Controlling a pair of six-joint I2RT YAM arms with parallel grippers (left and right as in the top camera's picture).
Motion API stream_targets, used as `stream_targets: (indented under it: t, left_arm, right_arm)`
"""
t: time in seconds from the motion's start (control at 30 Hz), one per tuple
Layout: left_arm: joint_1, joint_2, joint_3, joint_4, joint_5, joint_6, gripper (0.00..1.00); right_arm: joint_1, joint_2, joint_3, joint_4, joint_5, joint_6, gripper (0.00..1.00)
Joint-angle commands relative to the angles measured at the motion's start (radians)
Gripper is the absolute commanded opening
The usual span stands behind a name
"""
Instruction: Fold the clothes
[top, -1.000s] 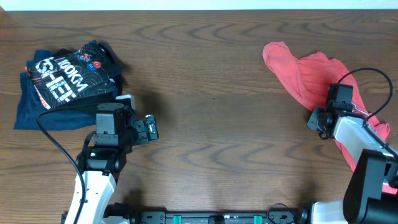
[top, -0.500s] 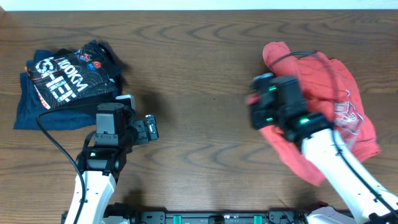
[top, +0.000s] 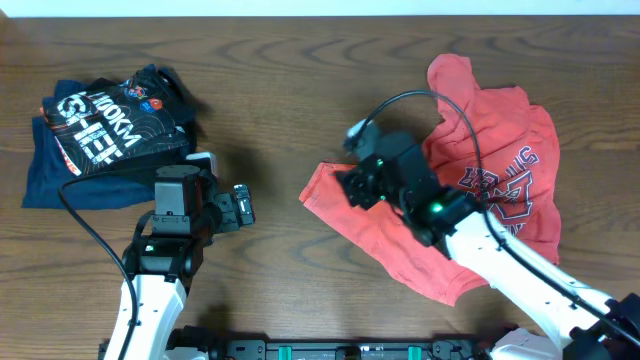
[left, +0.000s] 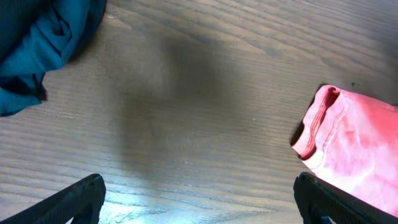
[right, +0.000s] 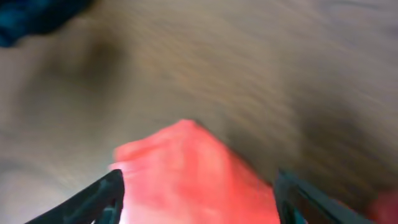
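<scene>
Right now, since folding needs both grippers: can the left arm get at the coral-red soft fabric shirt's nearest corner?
Probably yes: only bare wooden table lies between the open left gripper and the corner of the shirt.

We find a robotics test station, most likely a laboratory. Evidence: a wood-grain desk (top: 300, 90); a left arm (top: 165, 250) and right arm (top: 500, 255) rising from a black mounting rail (top: 350, 350) at the desk's near edge; an exposed cable (top: 420, 95) looping over the desk; a coral shirt (top: 500, 150) and dark garments (top: 60, 175) lying on the desk.

Shirt (top: 525, 130) on table (top: 300, 80) right of centre, garment pile (top: 100, 135) far left.
</scene>
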Motion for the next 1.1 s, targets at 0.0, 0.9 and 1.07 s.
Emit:
stream_targets:
  t: [0.0,0.9,1.07]
  left_arm:
    - [0.004,0.000,0.017,0.000,-0.001,-0.013,0.98]
    - [-0.371,0.589,0.016,0.479,0.231,-0.369,0.98]
    - [-0.405,0.648,0.016,0.562,0.231,-0.375,0.80]
  right_arm:
    - [-0.088,-0.080,0.013,-0.040,0.172,0.032,0.77]
    - [-0.561,-0.228,0.013,-0.433,0.169,0.032,0.88]
    - [-0.561,-0.228,0.013,-0.435,0.169,0.033,0.84]
